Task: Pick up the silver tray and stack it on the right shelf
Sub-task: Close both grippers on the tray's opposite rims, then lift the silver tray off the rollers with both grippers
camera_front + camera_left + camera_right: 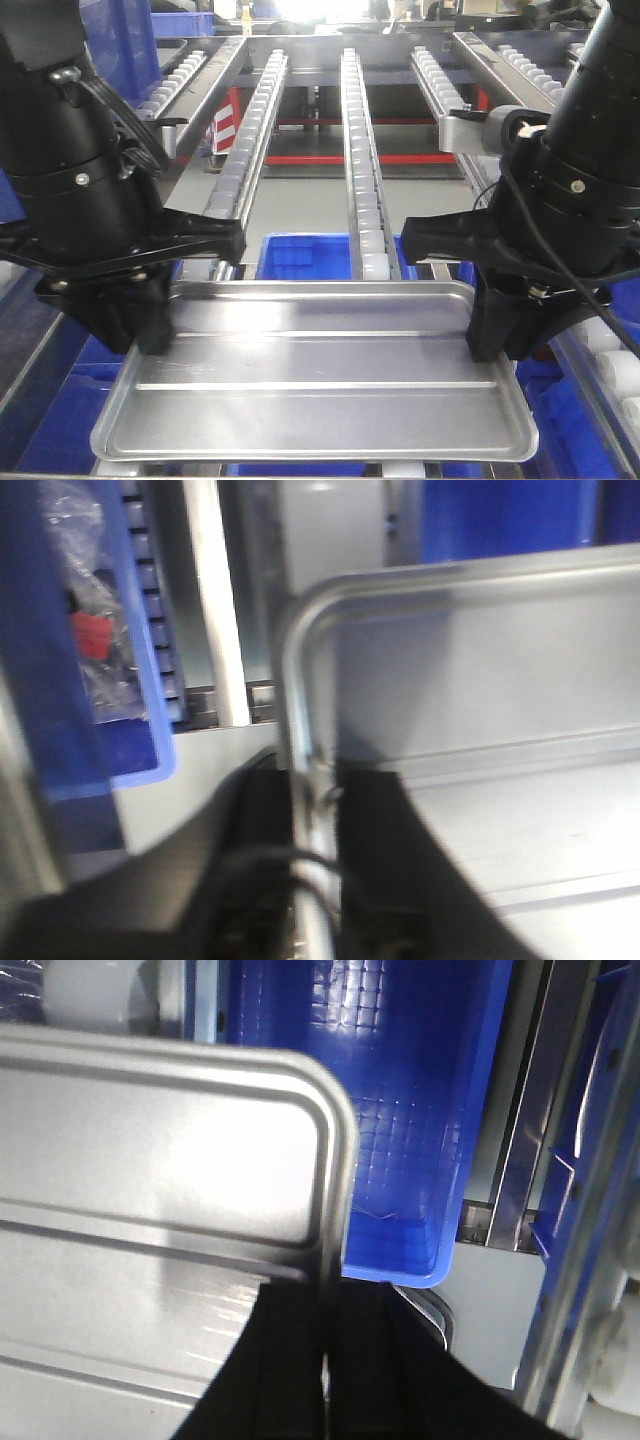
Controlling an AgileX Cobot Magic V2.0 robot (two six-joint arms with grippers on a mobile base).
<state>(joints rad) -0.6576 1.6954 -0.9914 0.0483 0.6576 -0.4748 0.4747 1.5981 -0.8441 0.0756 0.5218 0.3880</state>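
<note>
Roller racks point(355, 150) behind. A shiny silver tray point(320, 400), rounded corners, two floor ridges; left pincer point(150, 332) and right pincer point(495, 340) clamp its side rims.

Black cylindrical arms point(70, 160) carry silver screws point(82, 179), black cables point(118, 112), black jaws.

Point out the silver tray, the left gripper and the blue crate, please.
silver tray point(310, 360): front view, on its floor between the two ridges.
left gripper point(312, 815): left wrist view, midway between its fingertips, at the tray's rim.
blue crate point(300, 258): front view, on the part showing beyond the tray's far rim.
</note>
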